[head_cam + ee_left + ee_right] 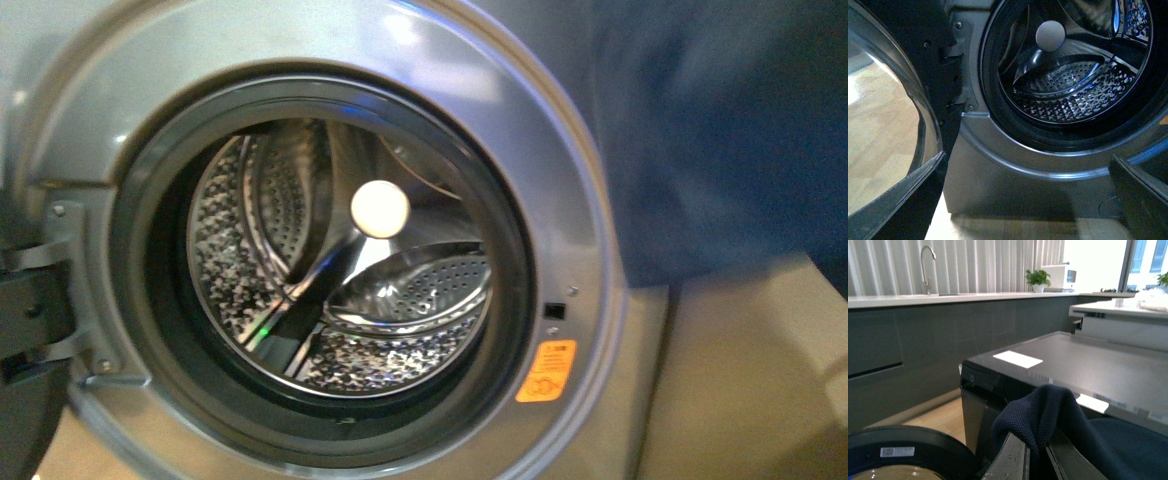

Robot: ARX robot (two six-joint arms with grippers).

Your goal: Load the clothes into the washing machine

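Note:
The washing machine fills the front view, its door swung open and the steel drum bare inside. The clothes, a dark navy garment, hang blurred at the upper right of that view, above and to the right of the porthole. In the right wrist view my right gripper is shut on a bunched fold of the clothes, held above the washing machine's flat top. My left gripper stands open low in front of the washing machine, below the porthole, with nothing between its fingers.
The open door with its glass bowl hangs at the machine's left on a hinge. An orange warning sticker sits at the porthole's lower right. Wooden floor lies below. A dark counter with a tap runs behind.

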